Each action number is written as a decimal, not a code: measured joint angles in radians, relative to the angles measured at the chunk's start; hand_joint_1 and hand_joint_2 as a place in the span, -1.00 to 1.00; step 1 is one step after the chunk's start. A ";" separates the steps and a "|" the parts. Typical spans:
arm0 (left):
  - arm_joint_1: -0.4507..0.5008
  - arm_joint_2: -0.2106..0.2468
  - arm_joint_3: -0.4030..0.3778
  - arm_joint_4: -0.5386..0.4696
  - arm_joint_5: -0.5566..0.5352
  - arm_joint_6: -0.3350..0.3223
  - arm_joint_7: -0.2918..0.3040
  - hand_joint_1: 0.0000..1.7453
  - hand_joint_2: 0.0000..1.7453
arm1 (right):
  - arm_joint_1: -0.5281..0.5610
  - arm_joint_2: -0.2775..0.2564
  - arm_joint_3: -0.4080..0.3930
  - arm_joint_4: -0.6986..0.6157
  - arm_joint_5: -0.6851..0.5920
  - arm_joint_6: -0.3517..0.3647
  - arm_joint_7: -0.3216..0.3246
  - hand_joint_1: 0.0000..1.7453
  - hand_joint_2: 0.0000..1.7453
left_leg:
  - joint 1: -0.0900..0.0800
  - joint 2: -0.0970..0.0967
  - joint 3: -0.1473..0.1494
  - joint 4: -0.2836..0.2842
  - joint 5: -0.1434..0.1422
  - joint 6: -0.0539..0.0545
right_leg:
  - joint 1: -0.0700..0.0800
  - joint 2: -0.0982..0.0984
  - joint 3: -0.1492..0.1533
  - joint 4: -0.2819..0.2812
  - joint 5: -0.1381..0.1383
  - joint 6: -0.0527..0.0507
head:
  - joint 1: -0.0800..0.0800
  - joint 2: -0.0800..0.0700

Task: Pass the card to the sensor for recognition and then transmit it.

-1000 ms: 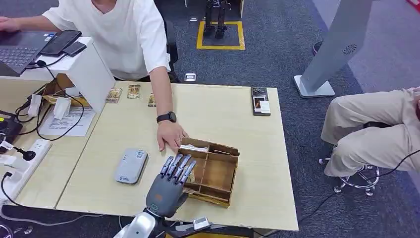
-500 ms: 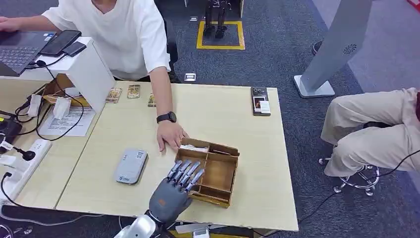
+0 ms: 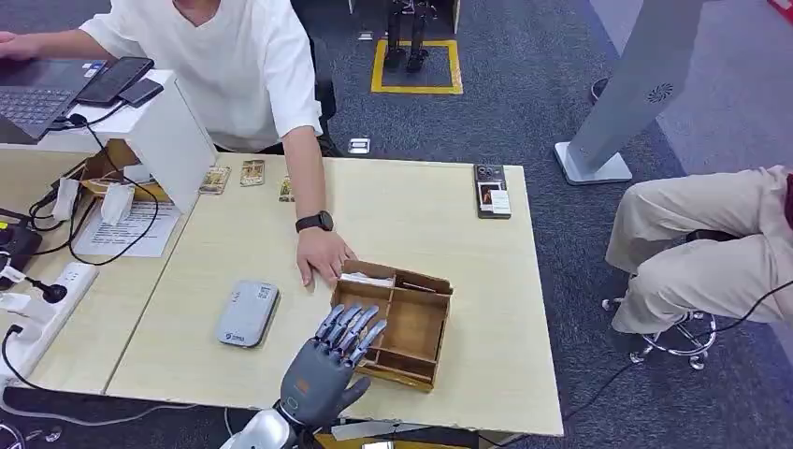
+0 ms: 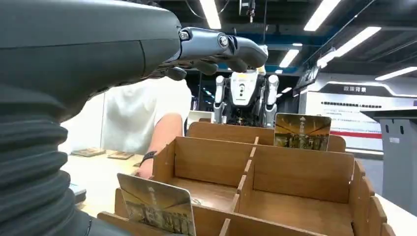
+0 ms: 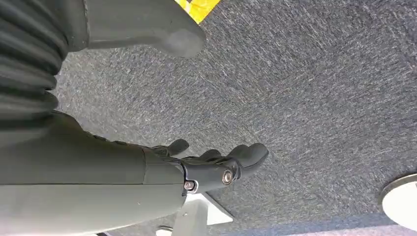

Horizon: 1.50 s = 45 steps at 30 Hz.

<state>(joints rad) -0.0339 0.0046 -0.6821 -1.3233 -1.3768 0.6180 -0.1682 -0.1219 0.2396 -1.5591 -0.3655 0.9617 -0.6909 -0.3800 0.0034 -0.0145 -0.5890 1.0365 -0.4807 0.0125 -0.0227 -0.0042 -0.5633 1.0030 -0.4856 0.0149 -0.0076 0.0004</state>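
Observation:
My left hand (image 3: 327,367) hovers open over the near left corner of a wooden divided box (image 3: 411,324), fingers stretched out and holding nothing. In the left wrist view the fingers (image 4: 216,46) reach above the box (image 4: 295,172). One picture card (image 4: 156,205) stands at the box's near wall and another card (image 4: 302,132) at its far wall. A pale card (image 3: 367,279) lies in the far left compartment. The grey sensor (image 3: 247,313) lies on the table left of the box. My right hand (image 5: 216,166) hangs over grey carpet, empty, fingers loosely apart.
A person's hand (image 3: 323,254) rests on the table at the box's far left corner. Several cards (image 3: 252,172) and a phone (image 3: 492,191) lie along the far edge. Cables, papers and a power strip (image 3: 37,309) crowd the left table. A seated person's legs (image 3: 701,243) are at the right.
My left hand has drawn back toward my body and shifted slightly right, its fingers now over the box's near left compartment. The person's hand and the box have stayed put.

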 joint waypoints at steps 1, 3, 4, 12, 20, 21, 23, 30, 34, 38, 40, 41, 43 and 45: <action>0.000 0.000 0.000 0.000 0.000 0.000 0.000 -1.00 1.00 | 0.000 0.000 0.000 0.000 0.000 0.000 0.000 -1.00 1.00 | 0.000 0.000 0.000 0.000 0.000 0.000 | 0.000 0.000 0.000 0.000 0.000 0.000 | 0.000 0.000; 0.001 0.000 0.000 -0.001 0.000 0.000 -0.001 -1.00 1.00 | 0.000 0.000 0.000 0.000 0.000 0.000 0.000 -1.00 1.00 | 0.000 0.000 0.000 0.000 0.000 0.000 | 0.000 0.000 0.000 0.000 0.000 0.000 | 0.000 0.000; 0.002 0.000 0.000 -0.002 0.000 0.000 -0.001 -1.00 1.00 | 0.000 0.000 0.000 0.000 0.000 0.000 0.000 -1.00 1.00 | 0.000 0.000 0.000 0.000 0.000 0.000 | 0.000 0.000 0.000 0.000 0.000 0.000 | 0.000 0.000; 0.003 0.000 0.000 -0.008 -0.001 -0.003 -0.006 -0.90 1.00 | 0.000 0.000 0.000 0.000 0.000 0.000 -0.004 -1.00 1.00 | 0.000 0.000 0.000 0.000 0.000 0.000 | 0.000 0.000 0.000 0.000 0.000 0.000 | 0.000 0.000; 0.003 -0.008 0.000 -0.008 -0.024 -0.010 -0.002 -0.62 1.00 | 0.000 0.000 0.000 0.000 0.005 0.000 -0.010 -1.00 1.00 | 0.000 0.000 0.000 0.000 0.000 0.000 | 0.000 0.000 0.000 0.000 0.000 0.000 | 0.000 0.000; 0.003 -0.010 0.000 -0.008 -0.030 -0.011 0.002 -0.62 1.00 | 0.000 0.000 0.000 0.000 0.007 0.000 -0.010 -1.00 1.00 | 0.000 0.000 0.000 0.000 0.000 0.000 | 0.000 0.000 0.000 0.000 0.000 0.000 | 0.000 0.000; 0.002 -0.013 0.000 -0.005 -0.042 -0.012 0.008 -0.58 1.00 | 0.000 0.000 0.000 0.000 0.008 0.000 -0.010 -1.00 1.00 | 0.000 0.000 0.000 0.000 0.000 0.000 | 0.000 0.000 0.000 0.000 0.000 0.000 | 0.000 0.000; 0.000 -0.021 0.002 0.021 -0.080 -0.018 0.038 -0.56 1.00 | 0.000 0.000 0.000 0.000 0.014 0.000 -0.009 -1.00 1.00 | 0.000 0.000 0.000 0.000 0.000 0.000 | 0.000 0.000 0.000 0.000 0.000 0.000 | 0.000 0.000; -0.003 -0.024 0.004 0.035 -0.098 -0.016 0.056 -0.70 1.00 | 0.000 0.000 0.000 0.000 0.020 0.000 -0.010 -1.00 1.00 | 0.000 0.000 0.000 0.000 0.000 0.000 | 0.000 0.000 0.000 0.000 0.000 0.000 | 0.000 0.000; -0.005 -0.025 0.011 0.052 -0.110 -0.015 0.067 -0.76 1.00 | 0.000 0.000 0.000 0.001 0.023 0.000 -0.008 -1.00 1.00 | 0.000 0.000 0.000 0.000 0.000 0.000 | 0.000 0.000 0.000 0.000 0.000 0.000 | 0.000 0.000; -0.006 -0.026 0.012 0.058 -0.113 -0.015 0.069 -0.76 1.00 | 0.000 0.000 0.000 0.002 0.023 0.000 -0.008 -1.00 1.00 | 0.000 0.000 0.000 0.000 0.000 0.000 | 0.000 0.000 0.000 0.000 0.000 0.000 | 0.000 0.000; -0.006 -0.028 0.013 0.063 -0.114 -0.015 0.070 -0.78 1.00 | 0.000 0.000 0.000 0.002 0.023 0.000 -0.008 -1.00 1.00 | 0.000 0.000 0.000 0.000 0.000 0.000 | 0.000 0.000 0.000 0.000 0.000 0.000 | 0.000 0.000; -0.007 -0.031 0.013 0.070 -0.121 -0.015 0.074 -0.86 1.00 | 0.000 0.000 0.000 0.002 0.023 0.000 -0.008 -1.00 1.00 | 0.000 0.000 0.000 0.000 0.000 0.000 | 0.000 0.000 0.000 0.000 0.000 0.000 | 0.000 0.000; -0.008 -0.031 0.014 0.076 -0.130 -0.015 0.080 -0.86 1.00 | 0.000 0.000 0.000 0.003 0.023 0.000 -0.008 -1.00 1.00 | 0.000 0.000 0.000 0.000 0.000 0.000 | 0.000 0.000 0.000 0.000 0.000 0.000 | 0.000 0.000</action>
<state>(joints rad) -0.0418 -0.0263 -0.6683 -1.2478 -1.5064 0.6027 -0.0882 -0.1221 0.2396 -1.5587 -0.3628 0.9849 -0.6908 -0.3883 0.0034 -0.0144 -0.5890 1.0365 -0.4807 0.0125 -0.0228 -0.0041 -0.5633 1.0030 -0.4856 0.0149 -0.0076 0.0004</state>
